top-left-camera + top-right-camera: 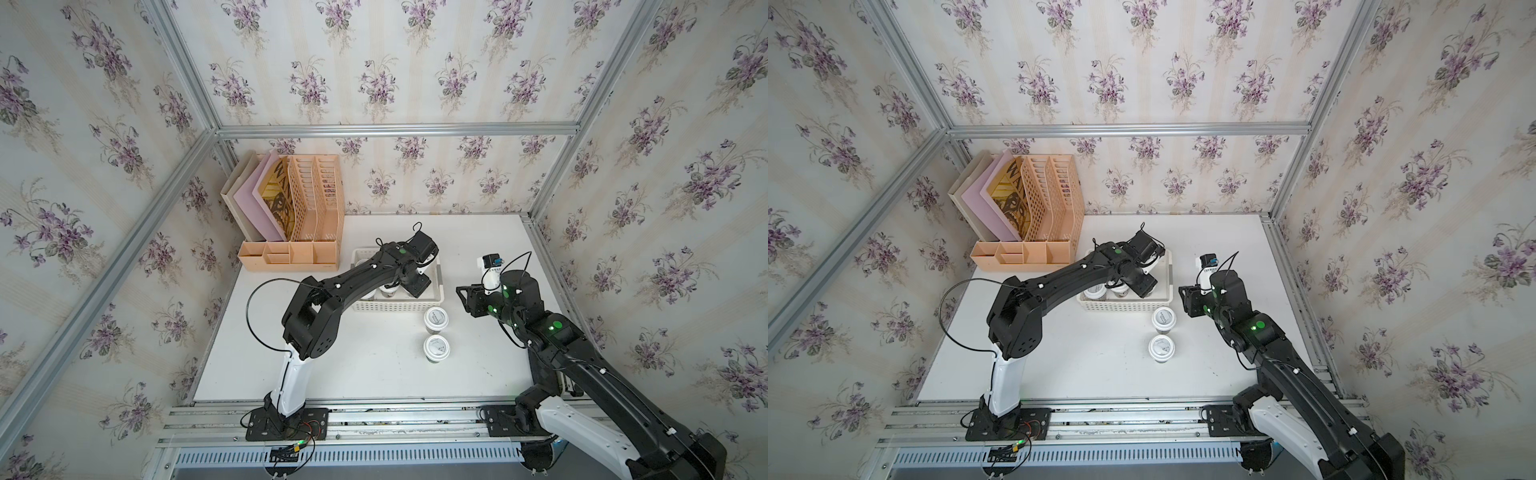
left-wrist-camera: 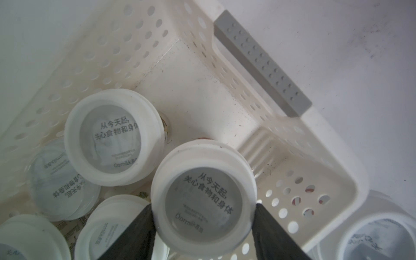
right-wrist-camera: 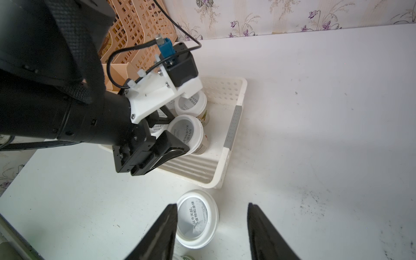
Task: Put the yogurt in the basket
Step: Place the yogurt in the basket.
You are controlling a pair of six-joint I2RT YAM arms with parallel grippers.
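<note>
The white perforated basket [image 1: 399,306] [image 2: 112,56] sits mid-table, and my left gripper [image 2: 203,204] [image 1: 413,286] reaches down into it. That gripper is shut on the lid rim of a yogurt cup [image 2: 203,195] [image 3: 186,135], which is near the end with the grey strip [image 2: 261,65]. Several other yogurt cups [image 2: 112,144] stand or lie in the basket beside it. In both top views, two yogurt cups [image 1: 436,318] [image 1: 436,348] stand on the table in front of the basket. My right gripper [image 3: 211,206] [image 1: 467,297] hovers open and empty beside the nearer cup [image 3: 197,221].
A peach slatted file organizer [image 1: 299,216] with folders stands at the back left corner. The left arm [image 1: 332,291] stretches across the basket's left part. Bare white table [image 1: 478,241] lies right of and behind the basket. Metal frame rails [image 1: 552,270] edge the table.
</note>
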